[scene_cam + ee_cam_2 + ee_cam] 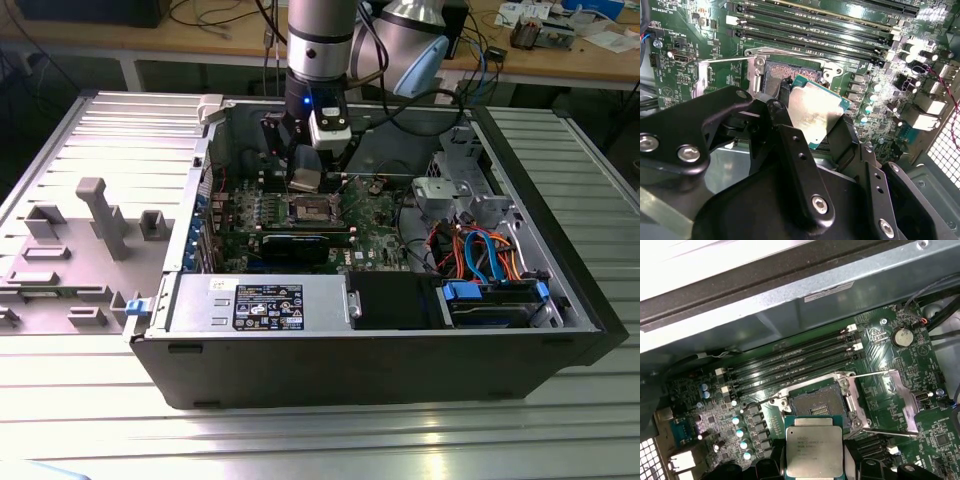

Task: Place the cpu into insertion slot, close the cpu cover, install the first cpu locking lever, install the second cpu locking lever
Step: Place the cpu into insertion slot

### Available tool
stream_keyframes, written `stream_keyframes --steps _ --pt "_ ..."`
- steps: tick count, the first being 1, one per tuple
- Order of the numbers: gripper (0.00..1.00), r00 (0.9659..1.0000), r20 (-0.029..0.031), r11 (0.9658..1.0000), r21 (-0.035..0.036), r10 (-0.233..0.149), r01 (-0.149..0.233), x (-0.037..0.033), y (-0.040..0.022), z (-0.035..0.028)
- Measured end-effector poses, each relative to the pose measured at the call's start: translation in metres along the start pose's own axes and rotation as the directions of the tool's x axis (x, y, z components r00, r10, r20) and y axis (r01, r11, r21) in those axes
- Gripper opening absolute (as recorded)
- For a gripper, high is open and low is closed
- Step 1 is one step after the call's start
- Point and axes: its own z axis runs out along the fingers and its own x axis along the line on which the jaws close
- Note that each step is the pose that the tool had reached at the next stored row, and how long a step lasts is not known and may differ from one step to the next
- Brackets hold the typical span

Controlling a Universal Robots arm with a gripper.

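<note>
Tool (809,122) pinches the cpu (817,111) tight; in the exterior view I see it at 12 o'clock of the insertion slot (312,210), cpu cover (909,407) swung open.

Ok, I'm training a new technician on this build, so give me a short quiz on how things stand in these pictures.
1. True or false: the cpu already sits in the insertion slot.
2. Multiple choice: the cpu cover is A) swung open beside the slot, B) closed over the slot, C) gripped in the jaws.
3. Fill in: the jaws are shut on the ____.
Key: 1 false, the slot is bare and the cpu is held in the jaws; 2 A; 3 cpu.
</note>
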Motion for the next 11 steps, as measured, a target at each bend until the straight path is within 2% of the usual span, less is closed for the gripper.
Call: stream_keyframes --steps 5,8,11 --pt "0.55 0.9998 -0.0007 0.9998 -0.0003 0.019 -0.019 0.0000 0.0000 0.0003" --pt "0.55 0.9975 -0.0028 0.9975 -0.0011 0.071 -0.071 0.0000 0.0001 0.0013" --pt "0.55 0.9965 -0.0032 0.9965 -0.0013 0.084 -0.084 0.0000 0.0001 0.0015"
